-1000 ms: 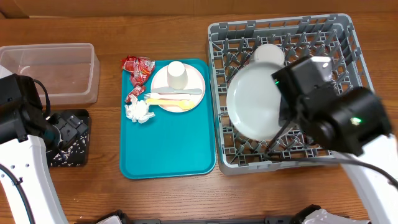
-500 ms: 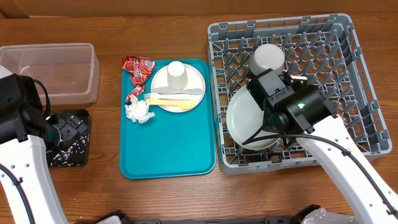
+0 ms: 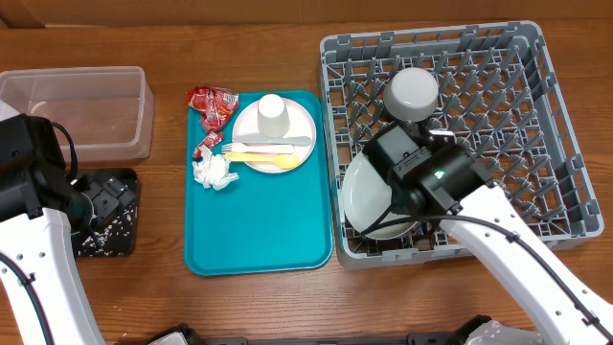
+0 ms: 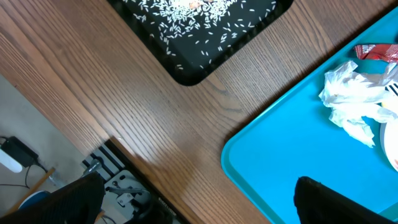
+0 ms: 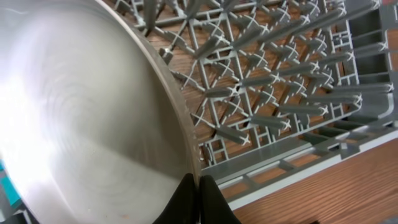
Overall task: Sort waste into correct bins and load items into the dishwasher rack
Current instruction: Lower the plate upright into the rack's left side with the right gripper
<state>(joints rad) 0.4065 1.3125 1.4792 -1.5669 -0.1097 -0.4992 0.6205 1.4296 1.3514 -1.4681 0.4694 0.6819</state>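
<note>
My right gripper [image 5: 199,186] is shut on the rim of the round grey plate [image 3: 369,196], which leans on edge in the front-left corner of the dishwasher rack [image 3: 498,77]. A small grey bowl [image 3: 413,93] sits upside down in the rack behind it. The pale plate [image 3: 297,129] on the teal tray carries a white cup [image 3: 273,113] and cutlery [image 3: 259,149]. Red wrappers [image 3: 213,103] and a napkin [image 3: 213,172] lie at that tray's left edge. My left gripper [image 4: 199,205] hangs open over the table beside the black tray [image 4: 186,78], which holds rice [image 4: 186,12].
A clear tub [image 3: 77,110] stands at the back left, behind the black tray. The teal tray [image 3: 259,220] fills the middle, close against the rack's left wall. My left arm's white link [image 3: 38,259] runs along the table's left front.
My right arm has come down and toward the front left with the grey plate, which now stands steeper and lower among the pegs. The bowl behind is uncovered. The left arm has not moved.
</note>
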